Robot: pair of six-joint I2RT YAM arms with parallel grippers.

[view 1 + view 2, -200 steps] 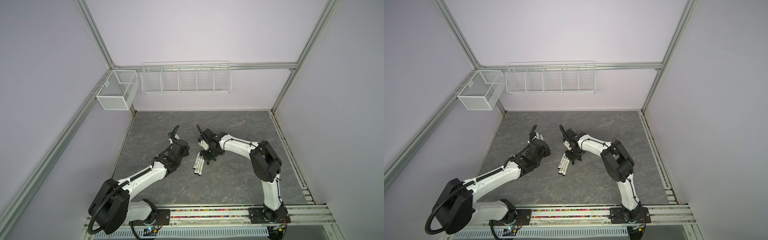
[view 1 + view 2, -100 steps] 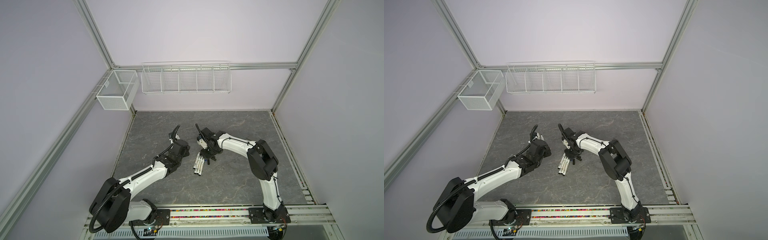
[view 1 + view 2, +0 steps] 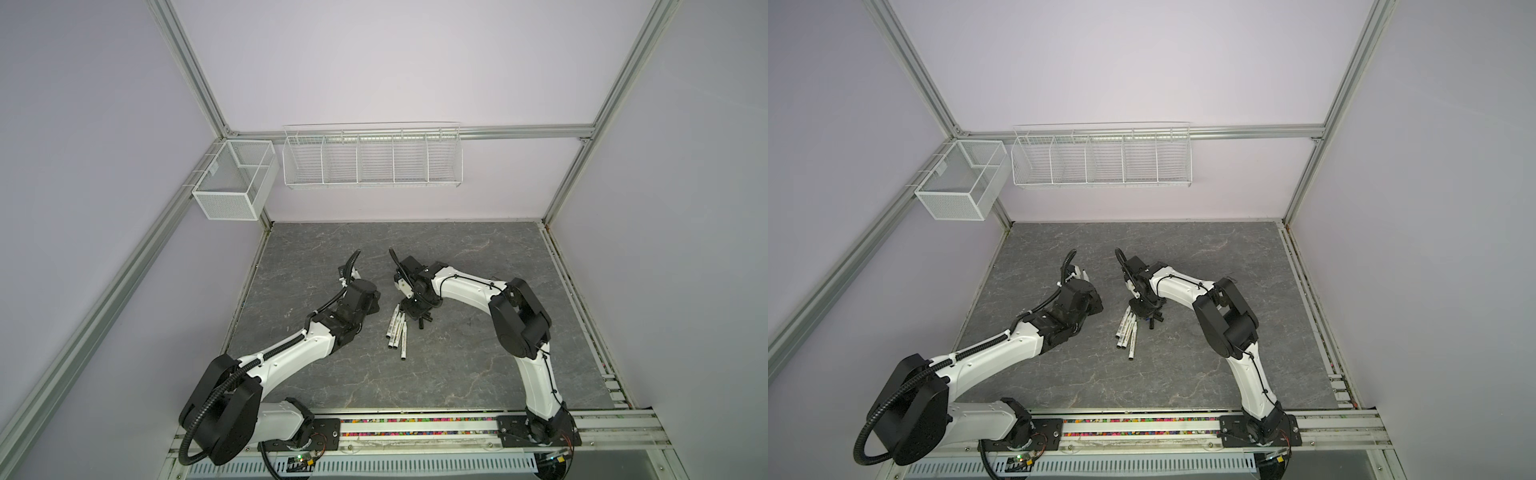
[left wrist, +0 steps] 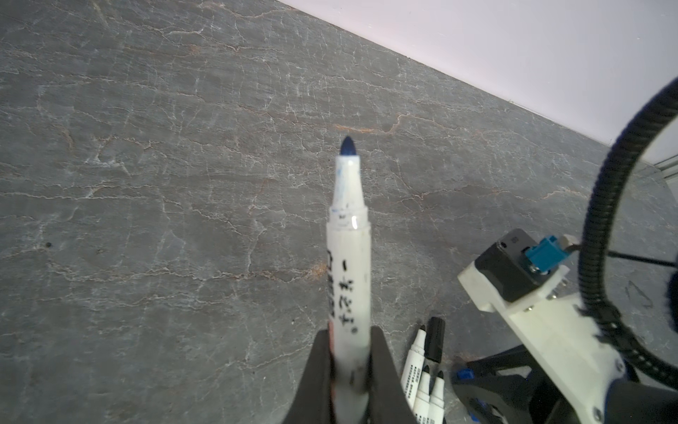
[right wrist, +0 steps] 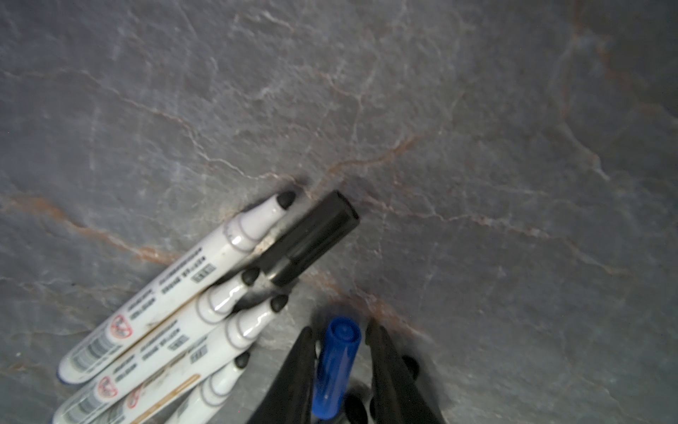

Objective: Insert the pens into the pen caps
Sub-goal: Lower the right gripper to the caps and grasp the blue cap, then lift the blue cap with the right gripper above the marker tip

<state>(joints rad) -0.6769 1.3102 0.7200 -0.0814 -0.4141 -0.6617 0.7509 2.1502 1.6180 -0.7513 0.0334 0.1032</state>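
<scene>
My left gripper [image 4: 348, 337] is shut on a white pen [image 4: 348, 257] with dark lettering; its blue tip points away over the slate floor. Several uncapped pens [image 5: 176, 290] with black tips lie side by side, seen in both top views [image 3: 397, 328] [image 3: 1127, 332]. A black cap [image 5: 312, 238] lies against their tips. My right gripper [image 5: 339, 328] is low over the floor [image 3: 417, 318]. The blue cap [image 5: 335, 367] lies between its fingers [image 5: 293, 374], with a thin gap showing on one side. More black caps [image 5: 356, 407] are partly hidden behind those fingers.
A wire basket with dividers [image 3: 372, 156] hangs on the back wall, and a mesh box [image 3: 232, 180] on the left rail. The right arm's wrist camera [image 4: 513, 271] stands close beside the held pen. The arms' base rail [image 3: 415, 428] runs along the front.
The right gripper has shifted slightly left and settled over the caps, and its jaws have narrowed around the blue cap. The left arm and its pen have not moved.
</scene>
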